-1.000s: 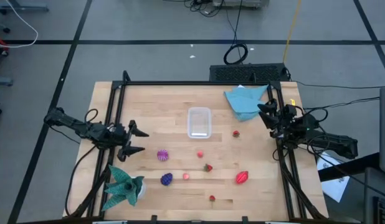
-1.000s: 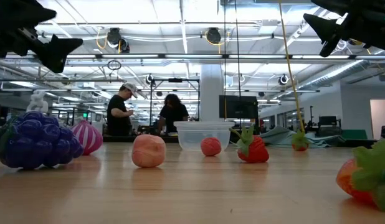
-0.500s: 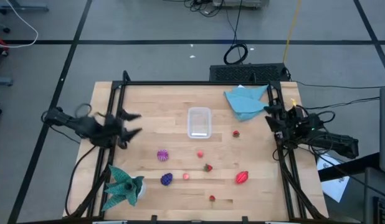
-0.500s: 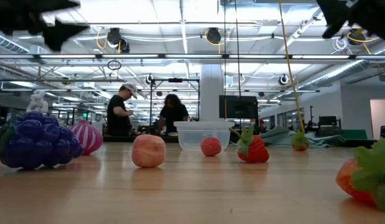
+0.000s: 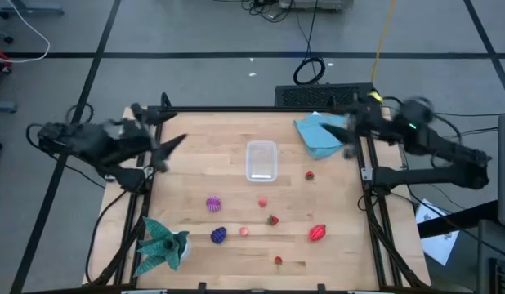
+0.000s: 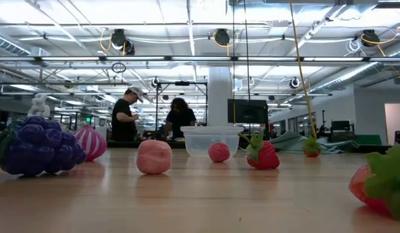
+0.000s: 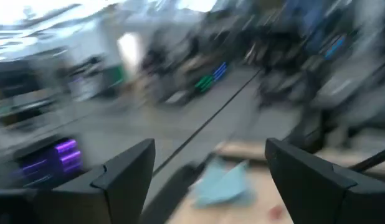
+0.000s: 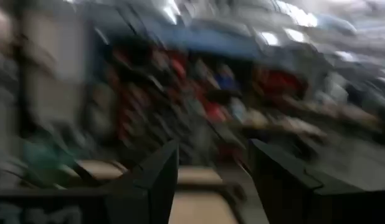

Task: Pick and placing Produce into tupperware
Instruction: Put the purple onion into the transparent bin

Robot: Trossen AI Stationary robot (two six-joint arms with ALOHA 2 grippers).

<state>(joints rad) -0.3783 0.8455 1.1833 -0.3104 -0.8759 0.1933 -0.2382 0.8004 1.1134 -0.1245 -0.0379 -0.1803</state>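
A big workshop with ceiling lamps and two people standing at benches lies beyond the wooden table (image 5: 195, 131), which sits on a grey floor marked with dark lines.

The left gripper (image 5: 167, 151) hangs over the table's left edge, lifted off the surface, its two fingers (image 7: 127, 174) spread wide with nothing between them. The tupperware (image 5: 261, 160) stands well to the right of it, toward the table's middle, and looks empty from above. The produce lies loose on the wood, all of it outside the tub: a pink striped fruit (image 5: 213, 203) and a purple grape cluster (image 5: 219, 235) sit nearest this gripper, on the side toward the table's front edge, with a teal-green potted plant beyond them at the front left corner.

The right gripper (image 5: 348, 137) is raised over the back right corner, high above the light blue cloth (image 5: 318, 134) (its outline is smeared in the overhead view). Its fingers (image 8: 158, 171) stand partly apart, holding nothing. The tub is to its left, a small red berry (image 5: 310, 175) lies near it on the front side, and the oval red fruit (image 5: 318, 233) is farther off toward the front.
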